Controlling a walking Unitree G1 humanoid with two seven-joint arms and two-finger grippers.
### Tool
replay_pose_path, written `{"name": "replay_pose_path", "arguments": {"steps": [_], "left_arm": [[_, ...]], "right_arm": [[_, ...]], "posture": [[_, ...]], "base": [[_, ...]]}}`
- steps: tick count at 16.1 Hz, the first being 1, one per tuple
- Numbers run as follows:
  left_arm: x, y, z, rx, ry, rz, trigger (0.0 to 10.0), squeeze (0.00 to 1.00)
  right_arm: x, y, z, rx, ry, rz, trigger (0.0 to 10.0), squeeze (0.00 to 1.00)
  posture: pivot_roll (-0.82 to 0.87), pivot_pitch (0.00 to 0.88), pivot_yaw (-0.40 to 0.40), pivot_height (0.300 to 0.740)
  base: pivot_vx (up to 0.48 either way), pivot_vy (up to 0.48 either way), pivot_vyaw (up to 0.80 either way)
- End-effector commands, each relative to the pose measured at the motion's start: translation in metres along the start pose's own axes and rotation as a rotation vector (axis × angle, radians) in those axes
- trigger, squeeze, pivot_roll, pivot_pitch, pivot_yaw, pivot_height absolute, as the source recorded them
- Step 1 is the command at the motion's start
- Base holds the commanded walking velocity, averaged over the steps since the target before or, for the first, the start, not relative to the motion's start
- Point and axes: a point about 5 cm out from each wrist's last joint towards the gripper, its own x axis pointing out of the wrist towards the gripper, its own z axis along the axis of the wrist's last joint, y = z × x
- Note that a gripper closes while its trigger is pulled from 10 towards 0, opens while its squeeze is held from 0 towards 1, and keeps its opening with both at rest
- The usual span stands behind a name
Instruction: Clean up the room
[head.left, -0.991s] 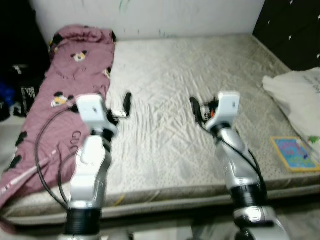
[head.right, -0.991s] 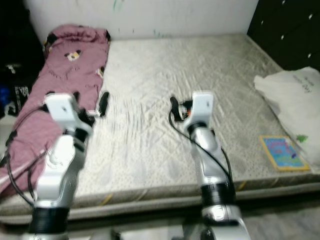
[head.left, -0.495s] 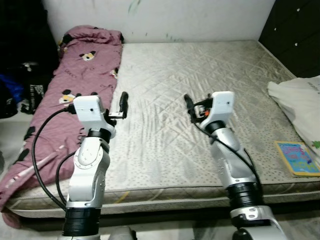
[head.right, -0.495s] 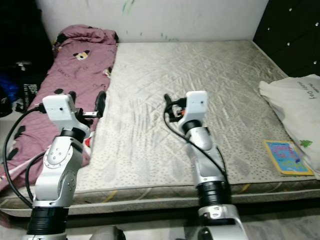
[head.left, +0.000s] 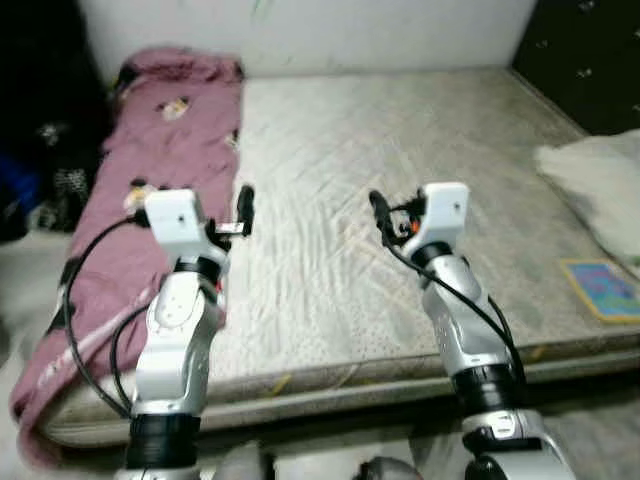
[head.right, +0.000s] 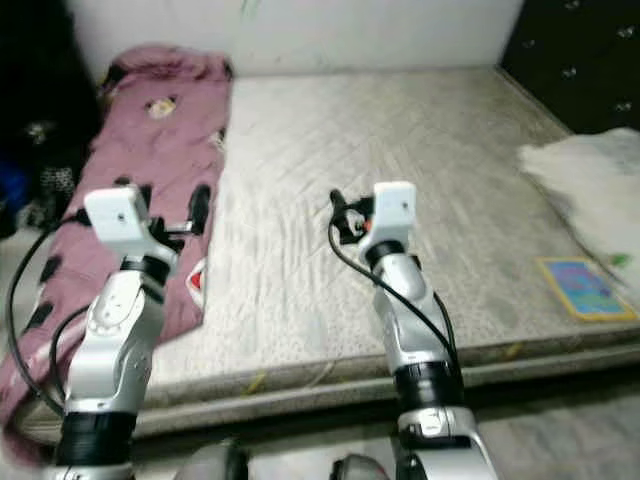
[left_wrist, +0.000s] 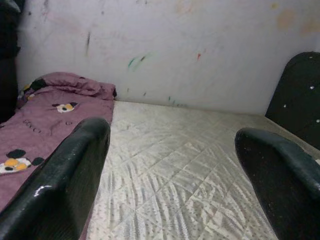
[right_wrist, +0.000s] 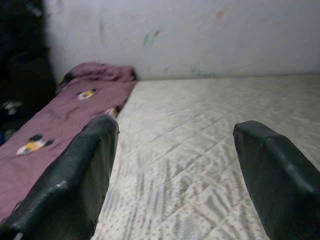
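A bare grey quilted mattress (head.left: 330, 120) lies before me. Along its left side stretches a mauve blanket (head.left: 150, 160) with a cartoon print, hanging over the front corner. A colourful flat book (head.left: 605, 288) rests near the right front edge, and a white bag or cloth (head.left: 595, 170) lies behind it. My left gripper (head.left: 243, 205) hovers open over the blanket's inner edge, nothing between its fingers (left_wrist: 65, 180). My right gripper (head.left: 378, 212) is held open above the middle of the mattress, also holding nothing, with its fingers (right_wrist: 75, 180) wide apart.
A white wall (head.left: 380, 30) runs behind the mattress. A black headboard (head.left: 590, 50) stands at the back right. Dark bags (head.left: 40, 170) sit on the floor to the left. The floor (head.left: 330, 450) shows in front of the mattress edge.
The whole picture has shifted and blurred, with more of the mattress's front edge and floor in view: the camera moved. Both arms keep the same raised pose, grippers still open.
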Motion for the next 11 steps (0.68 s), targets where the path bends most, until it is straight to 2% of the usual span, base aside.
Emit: {"name": "replay_pose_path", "arguments": {"steps": [1, 11], "left_arm": [[0.0008, 0.0058, 0.0051, 0.013, -0.013, 0.021, 10.0, 0.0], [0.0013, 0.0058, 0.0043, 0.006, -0.011, 0.031, 10.0, 0.0]], "right_arm": [[0.0029, 0.0086, 0.003, 0.009, -0.01, 0.028, 10.0, 0.0], [0.0035, 0.0085, 0.0041, -0.009, -0.014, 0.044, 10.0, 0.0]], "posture": [[-0.07, 0.0, 0.001, 0.74], [-0.07, 0.0, 0.0, 0.74]], "base": [[0.0, 0.48, 0.0], [0.0, 0.48, 0.0]]}}
